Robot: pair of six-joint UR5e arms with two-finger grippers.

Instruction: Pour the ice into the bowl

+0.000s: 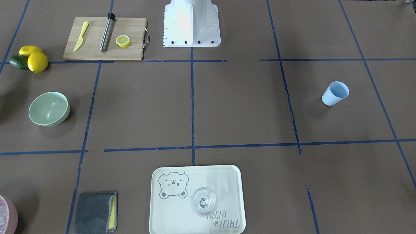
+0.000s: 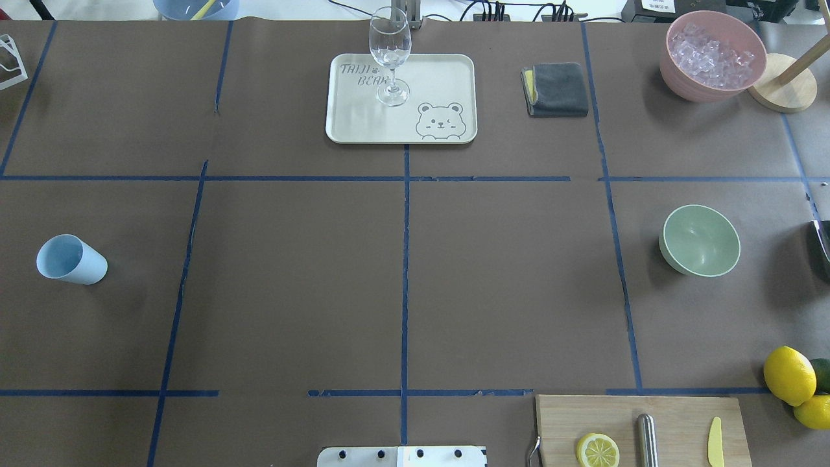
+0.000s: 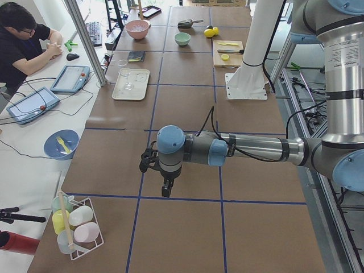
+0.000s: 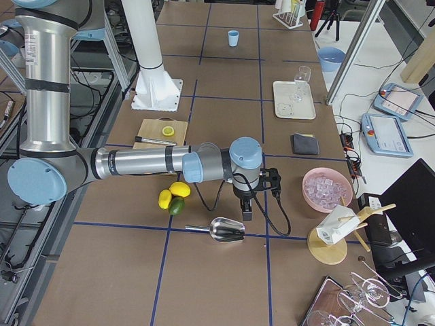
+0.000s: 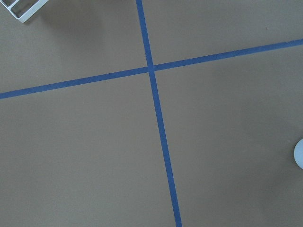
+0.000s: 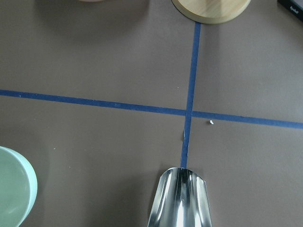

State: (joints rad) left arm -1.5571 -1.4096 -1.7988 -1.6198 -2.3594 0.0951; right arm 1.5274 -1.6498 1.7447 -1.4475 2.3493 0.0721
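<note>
You can read one text only: "TAIJI BEAR", printed in grey in one corner of the cream tray, diagonally opposite its bear drawing. Nothing else is legible to you.

Counted: one pale mint-green round bowl, one light blue cup, one clear stemmed glass, one cream bear-print tray, one pink round container, one wooden cutting board, two whole yellow lemons, one lemon half, one steel scoop, one folded grey cloth.
</note>
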